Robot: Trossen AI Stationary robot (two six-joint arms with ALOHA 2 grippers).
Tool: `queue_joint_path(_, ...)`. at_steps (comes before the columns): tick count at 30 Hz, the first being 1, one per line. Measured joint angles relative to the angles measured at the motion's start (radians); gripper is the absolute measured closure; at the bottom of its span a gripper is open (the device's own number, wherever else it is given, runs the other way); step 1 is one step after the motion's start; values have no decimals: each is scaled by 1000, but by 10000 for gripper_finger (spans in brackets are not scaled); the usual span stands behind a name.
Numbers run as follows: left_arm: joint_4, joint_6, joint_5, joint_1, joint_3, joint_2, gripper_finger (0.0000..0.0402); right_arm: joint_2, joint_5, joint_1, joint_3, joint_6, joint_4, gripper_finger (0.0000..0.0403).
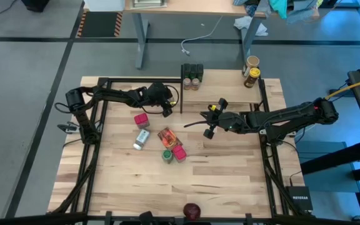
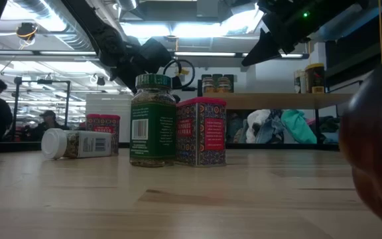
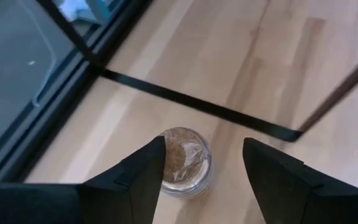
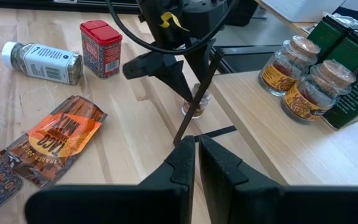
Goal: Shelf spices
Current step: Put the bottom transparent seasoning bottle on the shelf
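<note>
My left gripper [image 3: 201,177] gapes wide beside a small glass jar [image 3: 185,162]; centre it before closing, right gripper [image 4: 196,163] nearly shut.

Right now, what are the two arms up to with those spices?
Left gripper open around a small clear jar beside the shelf. Right gripper shut, empty, hovering mid-table. Shelf's black post close by the jar.

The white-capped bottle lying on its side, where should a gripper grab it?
Grip the white-capped bottle across the middle of its labelled barrel, coming straight down from above. It lies flat with bare tabletop on both long sides, so fingers can straddle it there.
</note>
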Motion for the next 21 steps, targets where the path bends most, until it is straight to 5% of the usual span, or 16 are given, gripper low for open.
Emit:
queue_joint_path(14, 48, 12, -83, 2, -2, 1, 196, 0, 0, 0, 0, 0, -3, 375)
queue_joint_path(21, 16, -7, -19, 38, -2, 1, 196, 0, 0, 0, 0, 0, -2, 375)
